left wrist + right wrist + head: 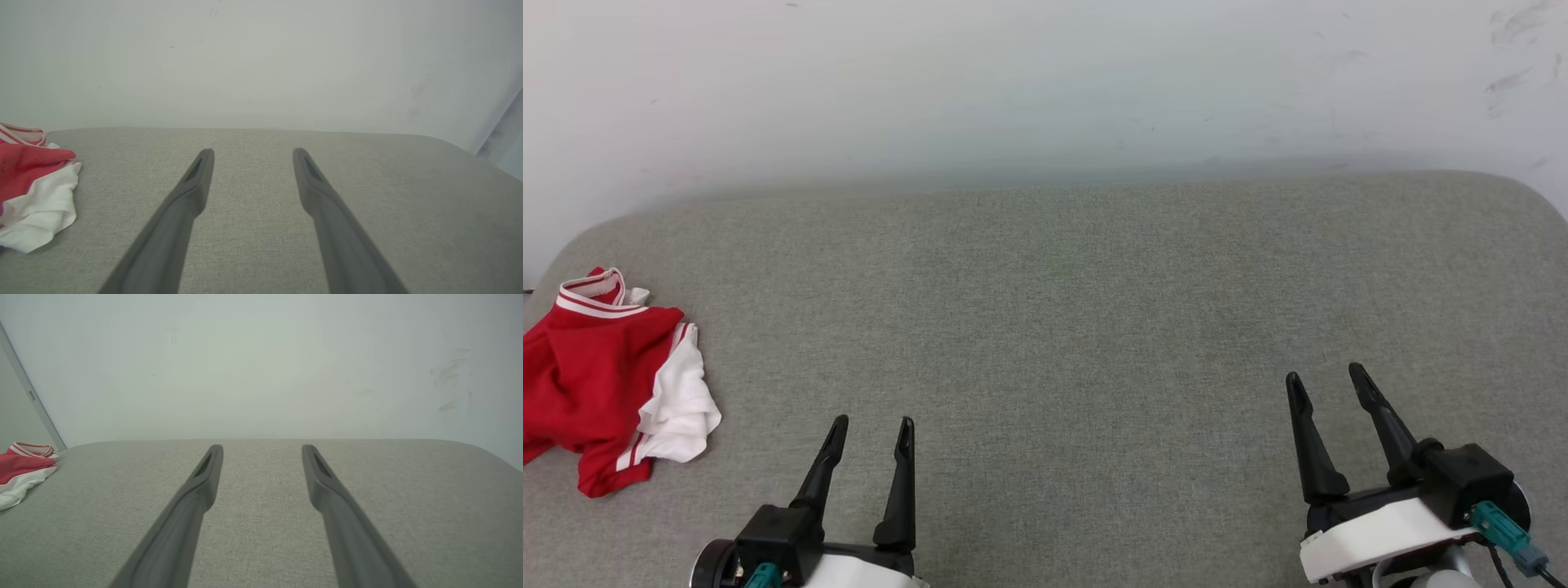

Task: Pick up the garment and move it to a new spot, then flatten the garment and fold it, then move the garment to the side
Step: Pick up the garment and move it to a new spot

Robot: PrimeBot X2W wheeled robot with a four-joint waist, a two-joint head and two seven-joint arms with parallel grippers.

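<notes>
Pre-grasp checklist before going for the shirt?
1. left gripper open, holding nothing: ok.
2. right gripper open, holding nothing: ok.
3. garment located, crumpled at the far left of the grey cushion: ok.
4. Whole garment in head view: not ok, its left side is cut off by the frame.
5. Nearer arm is the left: ok.
6. Lettered side up: cannot tell.

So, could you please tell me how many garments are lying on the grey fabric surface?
1: a crumpled red jersey T-shirt with white sleeves at the left edge of the grey fabric surface, left of the left gripper, partly out of frame.
</notes>
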